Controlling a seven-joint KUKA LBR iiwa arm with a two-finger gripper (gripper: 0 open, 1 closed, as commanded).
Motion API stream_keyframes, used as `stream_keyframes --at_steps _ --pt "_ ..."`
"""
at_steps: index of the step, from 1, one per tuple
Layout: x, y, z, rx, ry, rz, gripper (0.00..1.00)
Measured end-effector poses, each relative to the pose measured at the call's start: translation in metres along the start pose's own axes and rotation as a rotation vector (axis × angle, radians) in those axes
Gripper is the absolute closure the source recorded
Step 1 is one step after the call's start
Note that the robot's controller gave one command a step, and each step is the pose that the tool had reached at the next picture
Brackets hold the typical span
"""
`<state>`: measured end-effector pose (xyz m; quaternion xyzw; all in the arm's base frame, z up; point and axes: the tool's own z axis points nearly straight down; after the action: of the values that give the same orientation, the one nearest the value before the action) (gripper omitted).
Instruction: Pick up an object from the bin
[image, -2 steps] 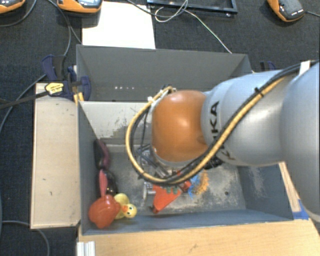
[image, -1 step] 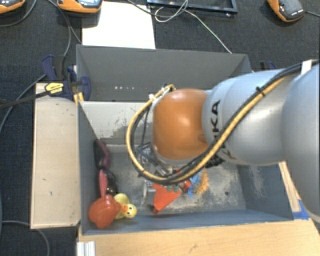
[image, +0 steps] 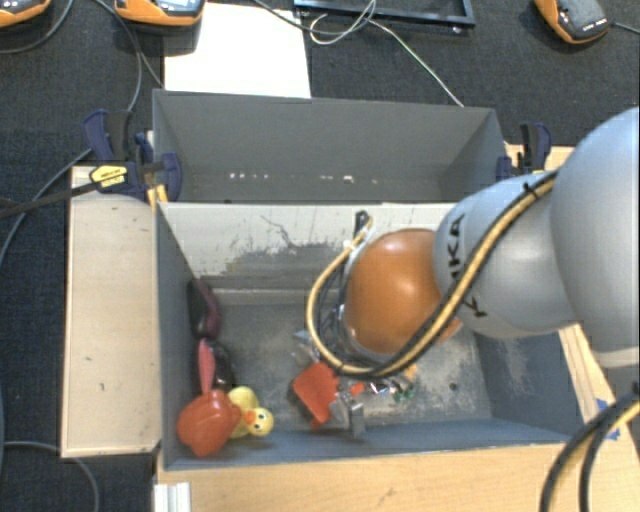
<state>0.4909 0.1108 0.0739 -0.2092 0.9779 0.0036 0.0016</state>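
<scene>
Gripper (image: 348, 408) low over the near floor of the grey bin (image: 320, 150), seen from above as I run 1 pick from the remote desk. Whether it is released or clenched I cannot tell, because the wrist's orange cover (image: 395, 290) hangs over it.

From the left, a dark maroon piece (image: 207, 308) lies along the left wall with a pink piece (image: 205, 362) just nearer. A round red toy (image: 205, 425) and a yellow duck (image: 252, 415) touch in the near-left corner. These 4 things form 1 cluster, well apart from the gripper.

Mid-bin, close to the near wall, sits a red-orange block (image: 313, 390), a chunky wedge and the thing nearest the tool. It lies just left of the gripper; I cannot say whether they touch. I read its long axis as running from far-right to near-left, but loosely. The arm enters from the right.

My judgement is that the pick turns on that slight leftward offset. The block looks beside the gripper rather than plainly under it, so I would want it centred before any lift.
</scene>
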Motion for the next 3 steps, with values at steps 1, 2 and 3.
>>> stream_keyframes --at_steps 1,2,3 --pt "0.008 -0.004 -0.087 0.006 0.001 0.154 0.0" --pt "-0.001 0.0 0.0 -0.001 -0.004 0.003 0.0" --pt "-0.007 -0.019 0.003 0.006 -0.006 -0.298 0.0"
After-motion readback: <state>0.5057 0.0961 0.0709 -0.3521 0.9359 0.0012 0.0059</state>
